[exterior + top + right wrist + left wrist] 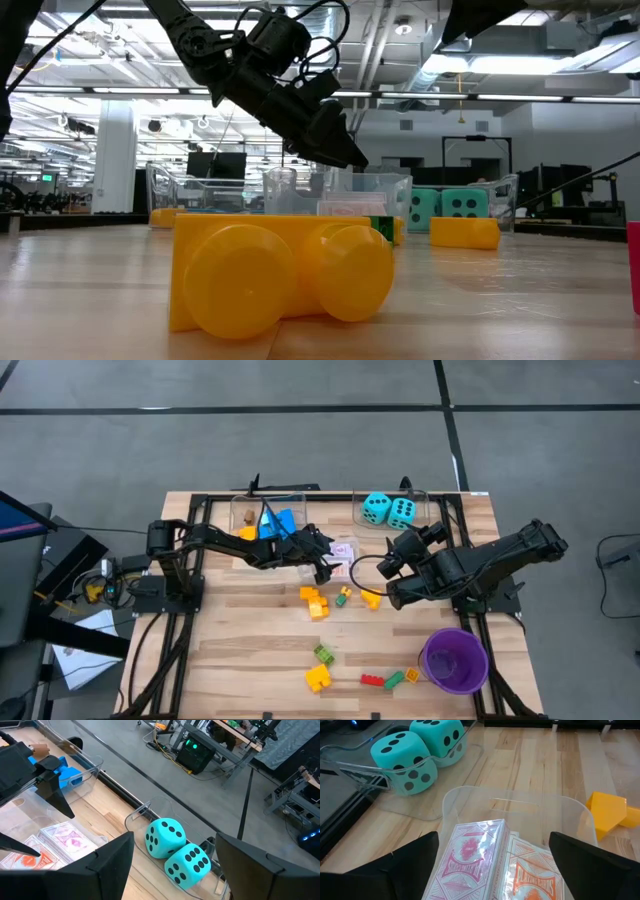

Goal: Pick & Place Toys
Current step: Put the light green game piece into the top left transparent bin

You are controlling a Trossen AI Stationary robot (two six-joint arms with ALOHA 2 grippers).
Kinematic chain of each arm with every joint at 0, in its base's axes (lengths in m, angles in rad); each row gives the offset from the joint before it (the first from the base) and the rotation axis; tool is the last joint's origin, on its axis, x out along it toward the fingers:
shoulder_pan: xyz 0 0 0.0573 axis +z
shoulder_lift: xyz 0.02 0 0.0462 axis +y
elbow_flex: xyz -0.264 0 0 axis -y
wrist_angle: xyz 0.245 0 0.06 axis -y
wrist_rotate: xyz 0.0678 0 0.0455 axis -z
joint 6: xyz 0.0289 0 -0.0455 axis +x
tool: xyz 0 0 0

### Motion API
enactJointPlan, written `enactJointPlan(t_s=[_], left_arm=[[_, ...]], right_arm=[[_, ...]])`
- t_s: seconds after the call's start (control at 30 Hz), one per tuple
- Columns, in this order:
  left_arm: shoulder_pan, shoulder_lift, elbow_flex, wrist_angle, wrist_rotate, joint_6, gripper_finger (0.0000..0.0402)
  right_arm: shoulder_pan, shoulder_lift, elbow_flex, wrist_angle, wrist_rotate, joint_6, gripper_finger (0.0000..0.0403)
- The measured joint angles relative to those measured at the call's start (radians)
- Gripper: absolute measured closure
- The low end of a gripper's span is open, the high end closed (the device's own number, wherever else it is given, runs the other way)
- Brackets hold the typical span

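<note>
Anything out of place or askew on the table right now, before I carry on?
Nothing looks damaged or spilled. Several bricks are loose on the table, not in a bin. In the middle bin, below the open left gripper, one card pack leans tilted against the other. The dice sit in their own bin.

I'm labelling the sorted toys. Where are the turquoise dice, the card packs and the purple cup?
turquoise dice (388, 510), high view, where the two dice meet in their bin.
card packs (470, 857), left wrist view, face of the nearer pack.
purple cup (478, 672), high view, its rim.

Left gripper (327, 565) over card packs (342, 549)
</note>
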Motion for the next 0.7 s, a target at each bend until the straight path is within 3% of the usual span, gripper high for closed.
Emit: enactJointPlan(t_s=[0.2,0.37,0.5,0.7], left_arm=[[-0.030,-0.077,-0.001,-0.009,0.010,0.031,0.0029],[-0.089,-0.189,0.000,-0.077,0.084,0.032,0.0028],[-0.167,-0.268,0.000,-0.136,0.161,0.034,0.0028],[-0.317,-0.318,0.000,-0.160,0.168,0.034,0.0037]], right_arm=[[0.000,0.000,0.000,-0.001,0.000,0.000,0.0131],[0.000,0.000,0.000,-0.003,-0.003,0.000,0.0131],[0.001,0.000,0.000,-0.004,-0.005,0.001,0.0131],[0.001,0.000,0.000,-0.004,-0.007,0.001,0.0131]])
